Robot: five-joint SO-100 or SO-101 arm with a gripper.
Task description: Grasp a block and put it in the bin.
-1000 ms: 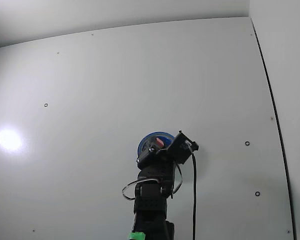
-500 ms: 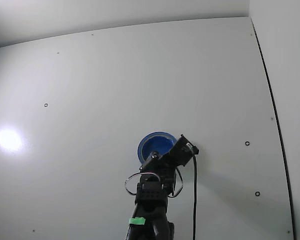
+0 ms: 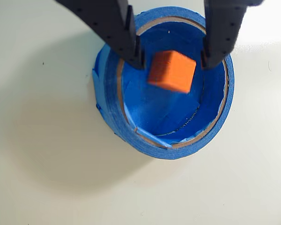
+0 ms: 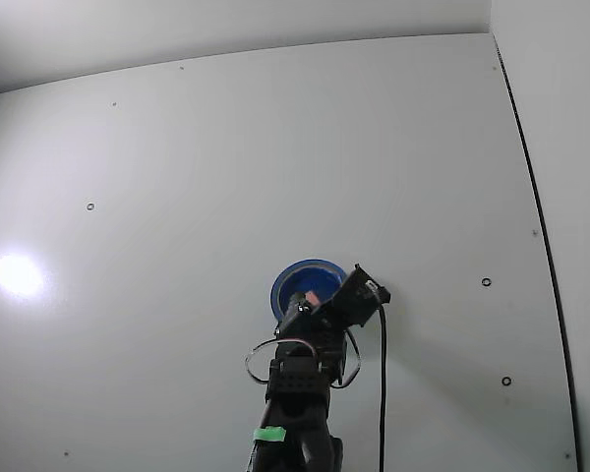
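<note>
Block (image 3: 171, 71) lies tilted inside the bin (image 3: 113, 123), untouched between the end effector's (image 3: 171, 58) spread fingers.

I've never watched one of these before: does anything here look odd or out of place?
Only that the block sits tilted inside the bin, between the open gripper fingers, apparently just released. The bin stands upright.

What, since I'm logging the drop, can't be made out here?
Wrist view: whether the block rests on the bin floor or is mid-air; no contact shows.
Wrist view: the gripper above its fingers, cut by the top edge.
Fixed view: the bin's near rim, behind the arm; the block, too small.
</note>
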